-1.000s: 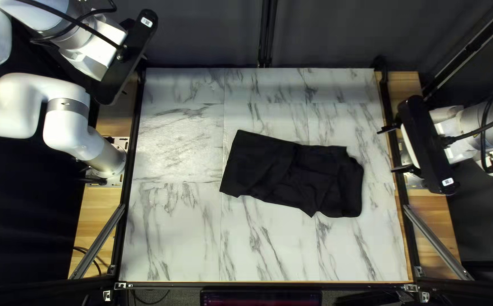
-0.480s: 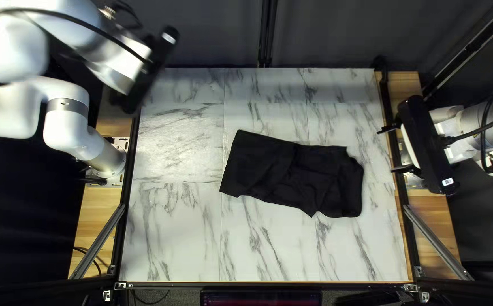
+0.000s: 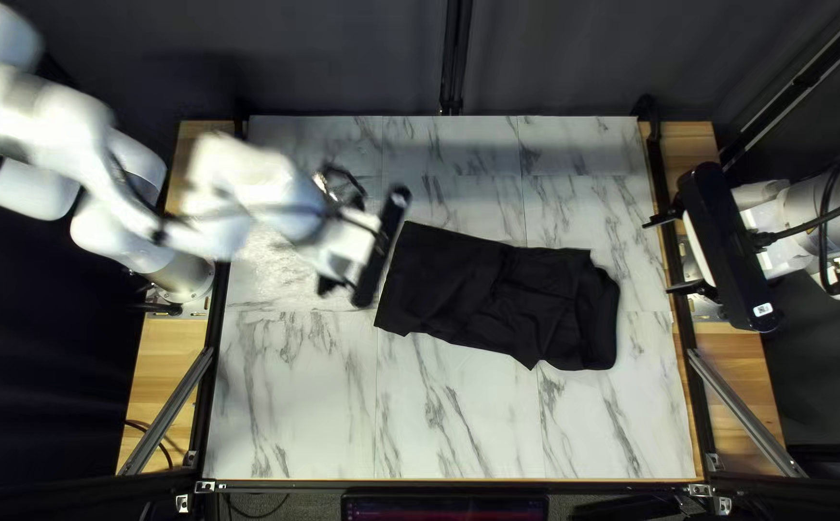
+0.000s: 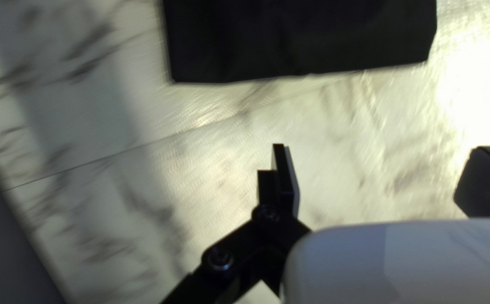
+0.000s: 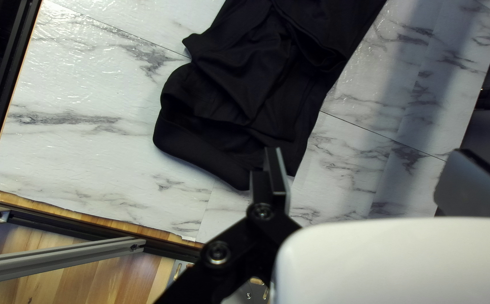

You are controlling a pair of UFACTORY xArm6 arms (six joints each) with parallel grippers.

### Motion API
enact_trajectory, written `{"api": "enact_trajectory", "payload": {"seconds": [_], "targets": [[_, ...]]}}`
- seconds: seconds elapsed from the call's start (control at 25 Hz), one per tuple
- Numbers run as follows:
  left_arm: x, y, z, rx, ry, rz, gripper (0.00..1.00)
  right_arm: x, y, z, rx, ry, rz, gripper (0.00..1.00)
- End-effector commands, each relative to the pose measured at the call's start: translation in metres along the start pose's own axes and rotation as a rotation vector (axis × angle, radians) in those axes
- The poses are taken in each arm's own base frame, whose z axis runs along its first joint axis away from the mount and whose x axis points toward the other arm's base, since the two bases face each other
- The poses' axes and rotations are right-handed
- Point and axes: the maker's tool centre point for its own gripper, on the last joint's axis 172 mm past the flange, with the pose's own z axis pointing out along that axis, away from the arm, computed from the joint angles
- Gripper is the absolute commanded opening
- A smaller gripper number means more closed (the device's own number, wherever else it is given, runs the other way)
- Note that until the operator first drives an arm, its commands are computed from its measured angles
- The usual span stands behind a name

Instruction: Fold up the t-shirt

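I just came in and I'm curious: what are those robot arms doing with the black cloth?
I'm a robot, and my job is folding this black t-shirt. Nobody is holding it right now. My left gripper is open above the table, near the shirt's smoother end. My right gripper is open too, off by the wrinkly end. The shirt lies in a long bundle that looks partly folded.

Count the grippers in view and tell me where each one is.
2. In the top left view, the left gripper is near the left end of the black shirt; the right gripper is at the right edge of the table.
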Motion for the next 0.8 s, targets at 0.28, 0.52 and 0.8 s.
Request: {"api": "enact_trajectory", "payload": {"seconds": [0.28,0.52,0.8], "targets": [[0.016,0.021,0.051,0.125,-0.089,-0.055,1.00,0.000,0.000,0.000,0.000,0.000,0.000,1.00],[0.027,0.032,0.060,0.319,-0.190,-0.101,1.00,0.000,0.000,0.000,0.000,0.000,0.000,1.00],[0.037,0.041,0.082,0.405,-0.245,-0.106,1.00,0.000,0.000,0.000,0.000,0.000,0.000,1.00]]}}
